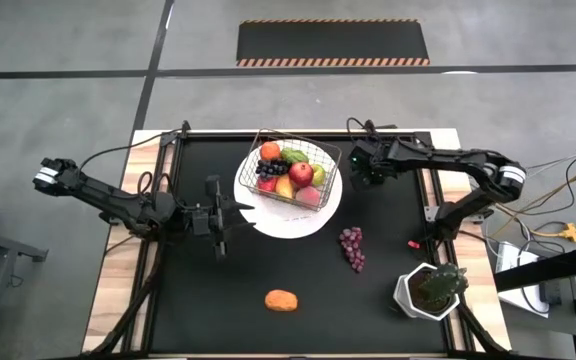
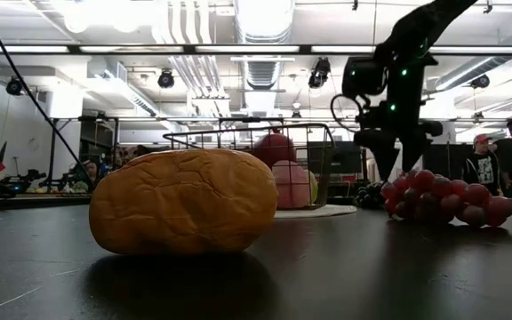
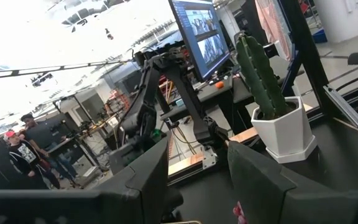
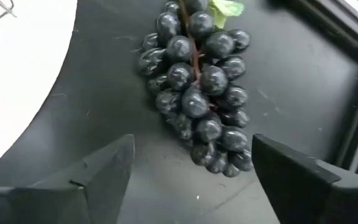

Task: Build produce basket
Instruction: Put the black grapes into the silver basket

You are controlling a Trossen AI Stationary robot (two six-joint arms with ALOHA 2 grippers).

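Observation:
The wire basket (image 1: 293,168) stands on a round white plate (image 1: 268,222) and holds several toy fruits; it also shows in the low view (image 2: 265,147). A dark grape bunch (image 4: 197,87) lies on the black table beside the plate. My right gripper (image 4: 191,155) is open above it, one finger on either side, touching nothing; it also shows in the high view (image 1: 365,172). My left gripper (image 1: 228,214) is open and empty at the plate's left edge. A purple grape bunch (image 1: 352,248) and an orange-yellow fruit (image 1: 282,299) lie on the table nearer the front.
A white hexagonal pot with a cactus (image 1: 430,290) stands at the table's near right corner and shows in the left wrist view (image 3: 278,124). The plate's rim (image 4: 17,74) lies close beside the dark grapes. People stand in the room beyond the table.

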